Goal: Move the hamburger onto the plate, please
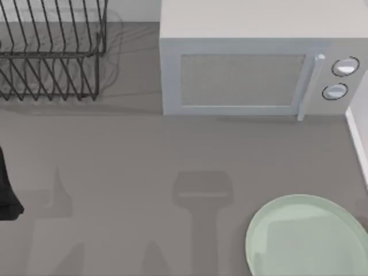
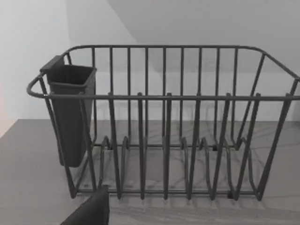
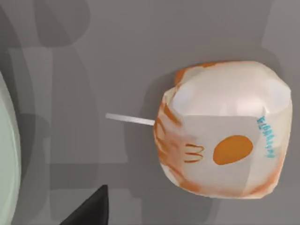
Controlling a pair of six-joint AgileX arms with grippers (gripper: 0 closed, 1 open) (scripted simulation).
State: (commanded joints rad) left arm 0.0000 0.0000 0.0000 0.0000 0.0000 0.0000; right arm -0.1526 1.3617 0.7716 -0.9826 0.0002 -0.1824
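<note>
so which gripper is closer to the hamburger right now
Right. Its wrist view looks straight down on the hamburger, lying on the table beside the plate. The left arm sits at the table's left edge, facing the dish rack.

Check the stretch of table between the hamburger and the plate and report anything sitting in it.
Only a thin white stick sits in it. In the right wrist view, grey table with only shadows and that stick lies between the wrapped hamburger and the plate rim. The dish rack and microwave stand far back.
</note>
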